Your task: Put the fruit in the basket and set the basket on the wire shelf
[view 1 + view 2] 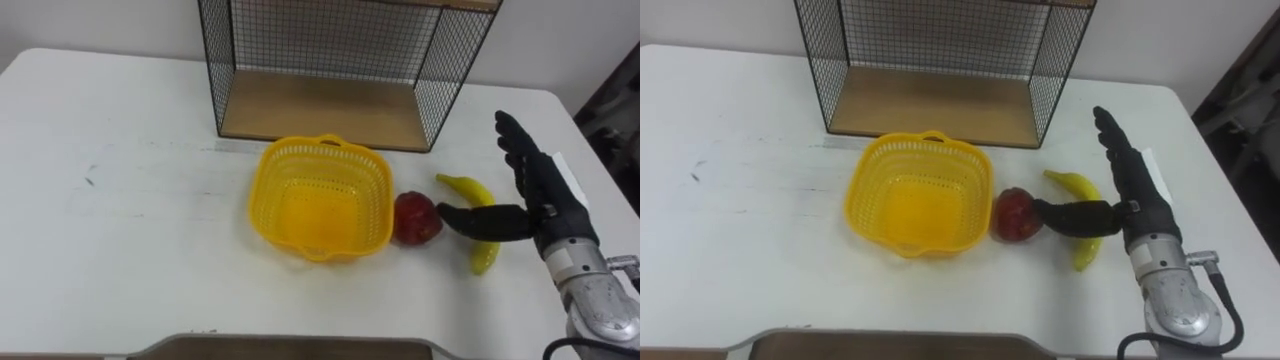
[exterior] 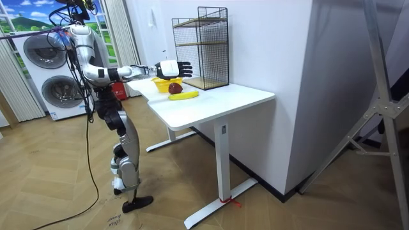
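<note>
Basket: yellow basket point(image 1: 272, 180) stands empty near the middle of the table point(image 1: 120, 200), before the wire shelf point(image 1: 320, 105) at the far edge.
Fruit: apple point(image 1: 415, 217) lies just beside the basket's right wall, banana point(image 1: 468, 187) nearer the table's right edge.
Right hand point(image 1: 540, 190): open above the banana, fingers straight, thumb toward the apple, gripping nothing.
Progress: apparently nothing done; both fruits and the shelving remain.

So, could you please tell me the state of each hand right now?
Left hand: cannot be told.
Right hand: open, holding nothing, beside the apple.
</note>
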Available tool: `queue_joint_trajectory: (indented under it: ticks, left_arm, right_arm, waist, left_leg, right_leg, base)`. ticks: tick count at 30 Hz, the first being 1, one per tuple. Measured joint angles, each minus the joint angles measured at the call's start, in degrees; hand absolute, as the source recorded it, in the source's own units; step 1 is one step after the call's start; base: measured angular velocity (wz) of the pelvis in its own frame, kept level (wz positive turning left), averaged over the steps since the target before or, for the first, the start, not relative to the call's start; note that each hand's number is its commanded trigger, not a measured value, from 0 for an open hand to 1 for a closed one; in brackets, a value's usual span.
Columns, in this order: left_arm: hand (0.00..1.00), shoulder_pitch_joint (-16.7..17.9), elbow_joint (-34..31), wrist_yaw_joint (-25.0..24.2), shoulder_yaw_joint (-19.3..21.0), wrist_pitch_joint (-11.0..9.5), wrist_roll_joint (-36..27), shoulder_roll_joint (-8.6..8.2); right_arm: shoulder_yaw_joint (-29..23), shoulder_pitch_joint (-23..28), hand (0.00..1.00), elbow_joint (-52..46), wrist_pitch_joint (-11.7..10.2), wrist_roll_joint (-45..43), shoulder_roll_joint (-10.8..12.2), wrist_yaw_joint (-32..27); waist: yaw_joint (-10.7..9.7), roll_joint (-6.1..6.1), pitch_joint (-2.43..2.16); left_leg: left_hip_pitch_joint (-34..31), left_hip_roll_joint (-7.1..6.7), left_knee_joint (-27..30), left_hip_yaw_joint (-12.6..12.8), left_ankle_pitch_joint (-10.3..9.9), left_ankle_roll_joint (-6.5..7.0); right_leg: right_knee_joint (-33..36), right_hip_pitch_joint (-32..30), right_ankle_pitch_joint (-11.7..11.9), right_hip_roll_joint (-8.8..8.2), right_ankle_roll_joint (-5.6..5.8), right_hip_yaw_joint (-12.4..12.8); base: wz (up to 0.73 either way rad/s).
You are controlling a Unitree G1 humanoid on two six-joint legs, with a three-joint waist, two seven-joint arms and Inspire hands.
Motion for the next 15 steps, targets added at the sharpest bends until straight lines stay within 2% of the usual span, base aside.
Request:
queue_joint_trajectory:
  ticks: [7, 15]
  left_arm:
    - [0.0, 0.04, 0.02, 0.02, -0.04, 0.0, -0.07, 0.32]
    - [0.0, 0.07, 0.0, 0.3, -0.06, -0.01, -0.06, 0.42]
  right_arm:
    - [2.57, 0.04, 0.0, 0.01, 0.51, -1.27, 0.0, 1.95]
    - [4.29, 0.04, 0.0, 0.02, 0.53, -2.2, -0.01, 3.95]
  waist:
    - [0.08, -0.09, 0.15]
    - [0.16, 0.25, 0.11]
  left_leg:
    - [-0.7, 0.0, 0.11, -0.35, 0.0, 0.0]
    - [-1.12, -0.02, 0.13, -1.41, 0.0, 0.0]
  right_leg:
    - [-0.52, -0.21, 0.12, 0.02, 0.01, -0.15]
    - [-0.53, -0.25, 0.12, -0.04, 0.01, -1.0]
  base:
    - [0.02]
    - [0.06]
